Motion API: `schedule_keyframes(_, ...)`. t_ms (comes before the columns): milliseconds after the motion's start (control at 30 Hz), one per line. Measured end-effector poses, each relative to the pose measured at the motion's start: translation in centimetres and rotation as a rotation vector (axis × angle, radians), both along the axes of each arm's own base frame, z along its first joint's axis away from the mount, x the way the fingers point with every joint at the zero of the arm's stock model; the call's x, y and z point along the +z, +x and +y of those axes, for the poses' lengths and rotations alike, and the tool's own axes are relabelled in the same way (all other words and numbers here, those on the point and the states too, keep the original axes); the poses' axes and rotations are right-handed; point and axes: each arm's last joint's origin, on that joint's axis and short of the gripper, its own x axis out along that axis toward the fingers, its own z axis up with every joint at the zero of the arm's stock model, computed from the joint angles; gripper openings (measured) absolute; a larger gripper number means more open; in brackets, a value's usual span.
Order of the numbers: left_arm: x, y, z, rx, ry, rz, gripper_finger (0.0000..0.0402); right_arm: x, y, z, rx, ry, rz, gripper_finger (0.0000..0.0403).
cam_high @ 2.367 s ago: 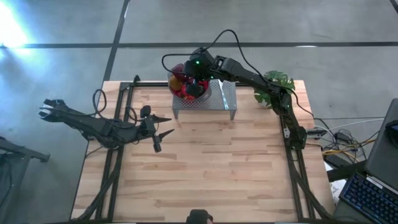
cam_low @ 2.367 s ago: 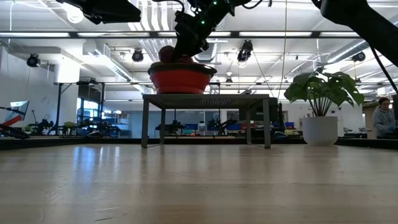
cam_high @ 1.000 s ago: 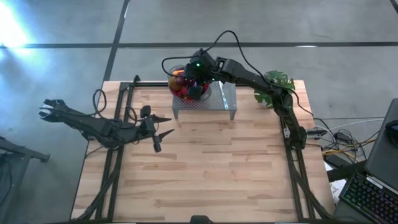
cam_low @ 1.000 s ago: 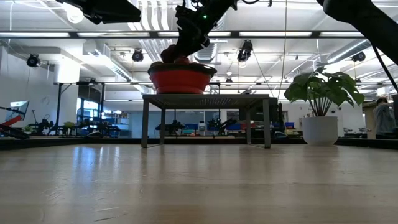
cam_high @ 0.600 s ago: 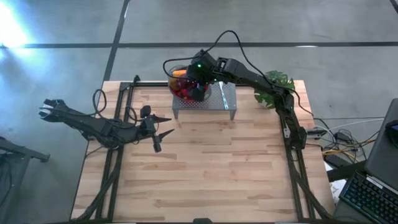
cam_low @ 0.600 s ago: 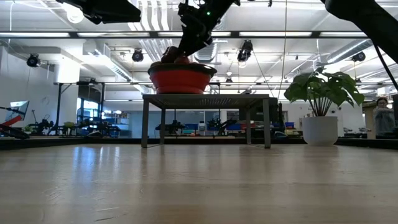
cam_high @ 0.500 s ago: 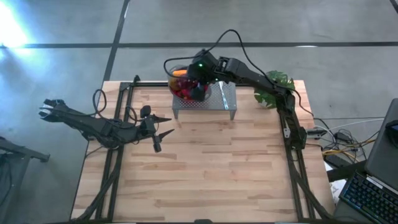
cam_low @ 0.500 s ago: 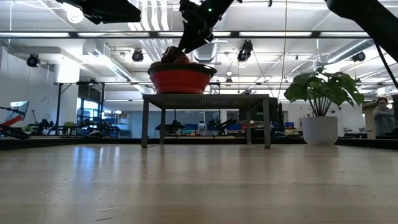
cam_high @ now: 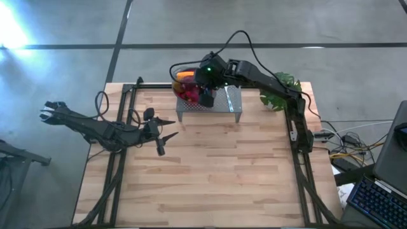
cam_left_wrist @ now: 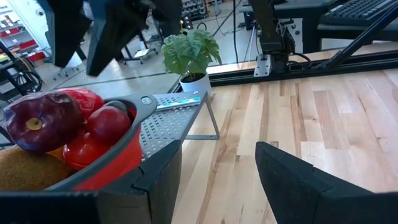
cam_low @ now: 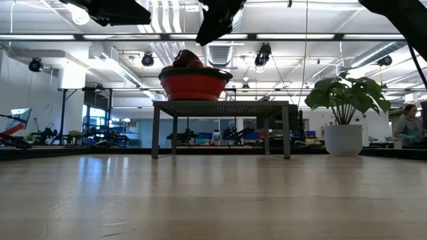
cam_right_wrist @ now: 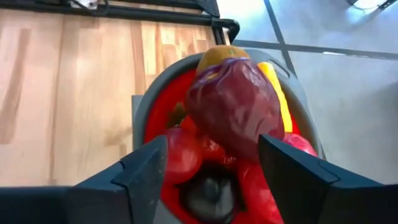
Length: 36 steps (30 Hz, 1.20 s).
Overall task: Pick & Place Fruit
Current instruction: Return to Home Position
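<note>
The fruit lies heaped in a red-lined grey bowl (cam_high: pixel 186 86) on a perforated metal stand (cam_high: pixel 222 100) at the table's far edge. A big dark maroon fruit (cam_right_wrist: pixel 233 106) sits on top, with red ones (cam_right_wrist: pixel 181 155), a brown one (cam_right_wrist: pixel 219 55) and an orange-yellow one (cam_right_wrist: pixel 281 93) around it. My right gripper (cam_right_wrist: pixel 211 146) hangs open above the bowl (cam_low: pixel 195 83), clear of the heap, nothing between its fingers. It shows just over the bowl in the low view (cam_low: pixel 215 20). My left gripper (cam_high: pixel 170 128) waits open at the table's left, pointing across the table past the bowl (cam_left_wrist: pixel 124 127).
A potted green plant (cam_high: pixel 281 88) stands at the far right, beside the stand (cam_low: pixel 223 105). Bare wooden tabletop (cam_high: pixel 210 172) stretches from the stand to the near edge. A person (cam_low: pixel 408 127) shows in the room far behind.
My right gripper has risen out of the bowl and drifted a little toward the table's right edge, now just above the heap. The fruit has stayed in the bowl, and the orange one shows again from above.
</note>
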Motion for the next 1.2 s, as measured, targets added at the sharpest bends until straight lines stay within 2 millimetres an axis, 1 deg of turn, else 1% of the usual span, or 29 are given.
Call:
schedule_keyframes(167,-0.1,0.0,0.0,0.0,0.002,0.006,0.0211,0.9,-1.1,1.2,0.007,0.04,0.025,0.0201)
schedule_keyframes(367,0.1,-0.3,0.1,0.001,-0.004,0.0,0.0211,1.0,-2.5,2.8,0.055,0.196,0.094,0.0143)
schedule_keyframes(600,0.1,-1.0,0.3,0.003,-0.015,0.019,0.0211,0.9,-2.9,4.3,0.08,0.246,0.142,0.0066)
schedule_keyframes(767,-0.5,-2.0,0.6,0.007,-0.033,0.019,0.0211,0.8,-2.6,6.3,0.117,0.254,0.165,0.0017)
schedule_keyframes(867,-1.2,-2.7,0.8,-0.01,-0.046,-0.001,0.0207,0.9,-2.6,7.6,0.151,0.253,0.181,0.0012)
schedule_keyframes(967,-2.2,-3.6,0.9,-0.082,-0.079,-0.046,0.0191,1.5,-3.1,8.9,0.182,0.249,0.176,0.0012)
schedule_keyframes(1067,-2.9,-4.6,1.1,-0.144,-0.104,-0.102,0.0163,2.3,-3.9,10.0,0.202,0.249,0.159,0.0009)
schedule_keyframes(1200,-3.6,-6.0,1.4,-0.182,-0.116,-0.151,0.011,2.4,-5.0,11.3,0.198,0.262,0.151,0.0009)
